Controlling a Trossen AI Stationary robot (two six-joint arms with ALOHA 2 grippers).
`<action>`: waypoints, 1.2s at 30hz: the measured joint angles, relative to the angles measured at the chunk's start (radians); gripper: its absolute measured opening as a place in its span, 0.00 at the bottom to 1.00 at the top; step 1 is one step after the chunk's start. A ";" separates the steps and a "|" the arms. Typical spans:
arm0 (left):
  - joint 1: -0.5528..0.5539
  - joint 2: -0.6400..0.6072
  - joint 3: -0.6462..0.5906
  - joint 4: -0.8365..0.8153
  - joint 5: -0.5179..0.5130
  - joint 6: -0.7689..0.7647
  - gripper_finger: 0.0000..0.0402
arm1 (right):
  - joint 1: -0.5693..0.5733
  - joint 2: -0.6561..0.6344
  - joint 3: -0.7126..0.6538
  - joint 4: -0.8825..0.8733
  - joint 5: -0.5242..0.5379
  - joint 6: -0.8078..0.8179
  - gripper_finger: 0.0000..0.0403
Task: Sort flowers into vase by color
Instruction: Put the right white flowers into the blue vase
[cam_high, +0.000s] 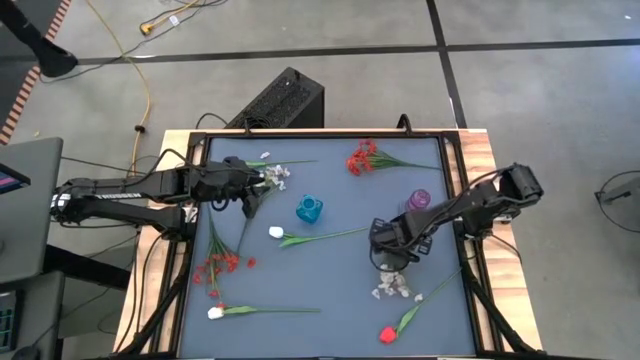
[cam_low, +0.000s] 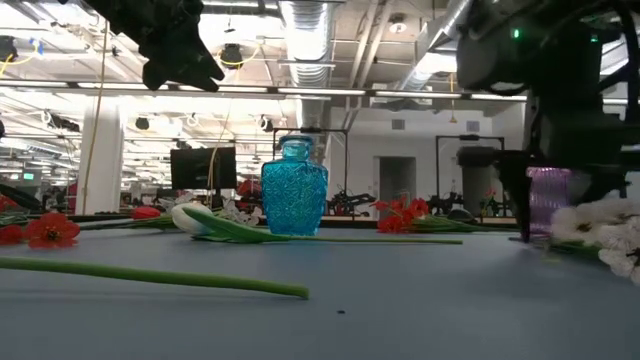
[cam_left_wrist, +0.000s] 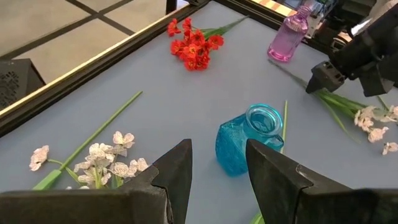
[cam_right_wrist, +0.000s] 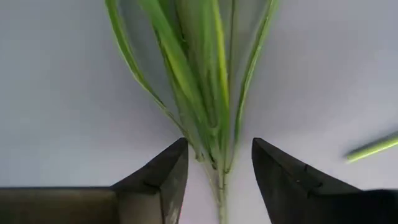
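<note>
My right gripper (cam_high: 390, 258) (cam_right_wrist: 217, 149) is open and low over the table. Its fingers stand on either side of the green stems (cam_right_wrist: 208, 93) of a white spray (cam_high: 393, 288), without clearly touching them. The spray lies flat on the mat. My left gripper (cam_high: 252, 193) (cam_left_wrist: 217, 155) is open and raised, beside another white spray (cam_high: 275, 175) (cam_left_wrist: 102, 158). The blue vase (cam_high: 309, 210) (cam_left_wrist: 245, 140) and the purple vase (cam_high: 420, 200) (cam_left_wrist: 287, 40) stand upright. Red sprays (cam_high: 362, 158) (cam_high: 218, 266), white buds (cam_high: 277, 232) (cam_high: 215, 313) and a red bud (cam_high: 388, 334) lie on the mat.
A raised frame (cam_high: 455, 150) borders the blue mat. The purple vase stands just beyond my right gripper, and the long stem (cam_high: 330, 236) of a white bud runs between the two arms. Cables and a black box (cam_high: 285, 100) lie past the far edge.
</note>
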 joint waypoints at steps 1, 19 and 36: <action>0.000 0.000 0.000 -0.002 0.004 0.000 0.35 | 0.007 0.000 0.000 0.025 0.000 0.000 0.45; 0.000 0.000 0.000 -0.044 0.029 -0.016 0.35 | 0.123 0.000 0.190 0.080 0.164 0.086 0.06; 0.000 0.000 -0.006 -0.039 0.039 0.008 0.35 | -0.221 -0.281 0.353 0.599 -0.333 0.731 0.05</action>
